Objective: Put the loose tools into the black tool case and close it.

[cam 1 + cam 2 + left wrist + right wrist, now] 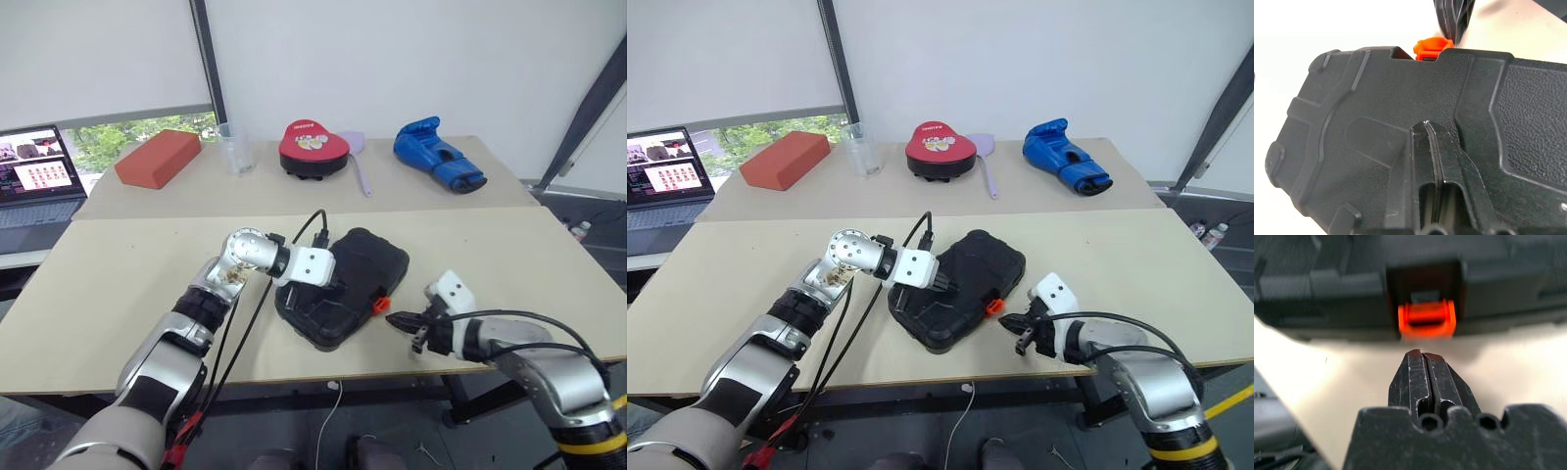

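The black tool case (367,257) lies closed near the table's front edge, ribbed lid up, its orange latch (381,305) on the side facing my right gripper. My left gripper (1425,125) is shut, its tips resting on the lid; from the head it shows at the case's left part (336,286). Shut as well, my right gripper (1421,353) points straight at the latch (1426,319) with a small gap between them, low over the table to the right of the case (394,319). The loose tools are out of view.
On the far table stand a red brick-shaped block (157,157), a clear glass (236,150), a red round pad (313,147) and a blue boxing glove (438,154). A laptop (37,176) sits at the far left. Black cables run along my left arm.
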